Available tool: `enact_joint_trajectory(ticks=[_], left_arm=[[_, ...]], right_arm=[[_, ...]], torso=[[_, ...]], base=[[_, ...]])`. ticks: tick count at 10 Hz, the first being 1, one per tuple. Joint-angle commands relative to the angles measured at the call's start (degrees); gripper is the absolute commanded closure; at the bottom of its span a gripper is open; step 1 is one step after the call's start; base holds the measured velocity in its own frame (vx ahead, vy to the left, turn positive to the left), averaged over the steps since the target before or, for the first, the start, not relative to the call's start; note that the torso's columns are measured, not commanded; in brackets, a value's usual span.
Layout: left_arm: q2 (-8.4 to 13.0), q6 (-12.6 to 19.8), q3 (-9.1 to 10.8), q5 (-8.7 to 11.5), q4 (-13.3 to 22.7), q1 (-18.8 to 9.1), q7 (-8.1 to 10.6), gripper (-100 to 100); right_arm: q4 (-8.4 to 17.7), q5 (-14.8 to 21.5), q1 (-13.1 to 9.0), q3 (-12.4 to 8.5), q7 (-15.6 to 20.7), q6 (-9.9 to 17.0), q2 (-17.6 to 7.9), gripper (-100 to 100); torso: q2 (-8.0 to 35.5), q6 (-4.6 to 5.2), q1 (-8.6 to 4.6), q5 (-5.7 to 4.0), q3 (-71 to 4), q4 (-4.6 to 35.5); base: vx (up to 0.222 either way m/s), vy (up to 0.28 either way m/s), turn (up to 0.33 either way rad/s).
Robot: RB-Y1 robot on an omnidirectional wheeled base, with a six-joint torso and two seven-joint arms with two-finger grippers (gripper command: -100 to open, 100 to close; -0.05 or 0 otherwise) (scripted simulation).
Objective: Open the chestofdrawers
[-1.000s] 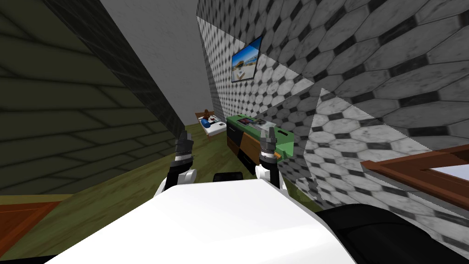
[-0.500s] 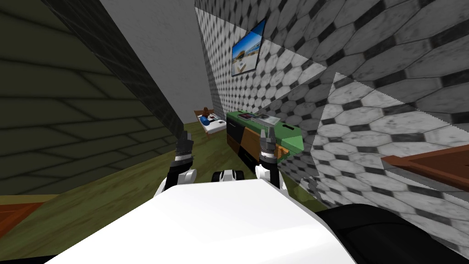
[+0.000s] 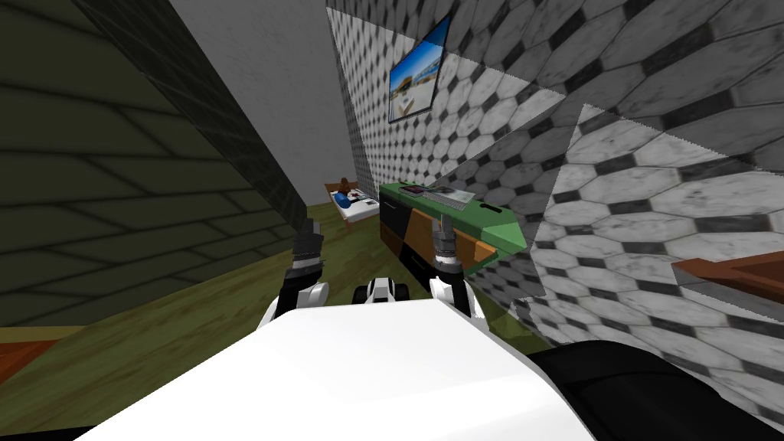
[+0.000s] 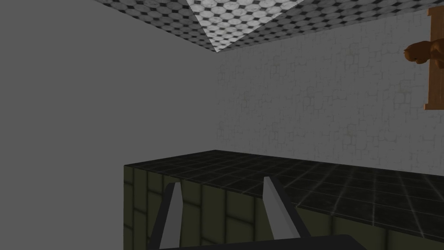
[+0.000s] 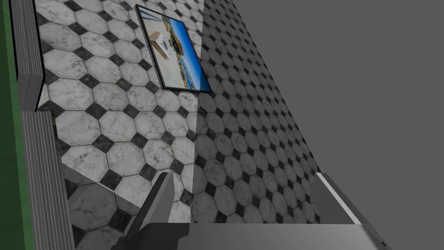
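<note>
Facing chest of drawers at 1 o'clock, well apart, by tiled wall. Holding right claw & left claw wide, empty. Roll closer, square to front, hook drawer edge w/ right claw, pull straight.

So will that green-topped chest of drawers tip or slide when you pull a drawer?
Probably not tip: the chest of drawers looks low and long, against the tiled wall. It might slide slightly on the wood-look floor.

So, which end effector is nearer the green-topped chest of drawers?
Right. The right end effector is in front of the chest of drawers; the left end effector is farther aside.
</note>
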Motion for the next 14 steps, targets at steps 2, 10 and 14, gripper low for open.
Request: enact_joint_trajectory(ticks=[2, 10, 14], left_arm=[[0.00, 0.00, 0.00, 0.00, 0.00, 0.00, 0.00, 0], [0.00, 0.00, 0.00, 0.00, 0.00, 0.00, 0.00, 0], [0.00, 0.00, 0.00, 0.00, 0.00, 0.00, 0.00, 0]], right_arm=[[1.84, 3.77, 0.06, -1.06, 2.90, 0.59, -5.99, -100], [7.10, 15.67, 0.37, -3.44, 11.90, 2.36, -19.62, -100], [9.83, 21.55, 0.48, -4.61, 16.36, 3.27, -26.59, -100]], torso=[[0.06, 0.01, -0.04, -0.01, 0.02, 0.03], [0.14, 0.00, -0.08, -0.03, 0.07, 0.06], [0.11, 0.00, -0.05, -0.01, 0.05, 0.05]], base=[[0.083, 0.052, 0.024], [0.112, 0.070, 0.030], [0.114, 0.078, 0.033]])
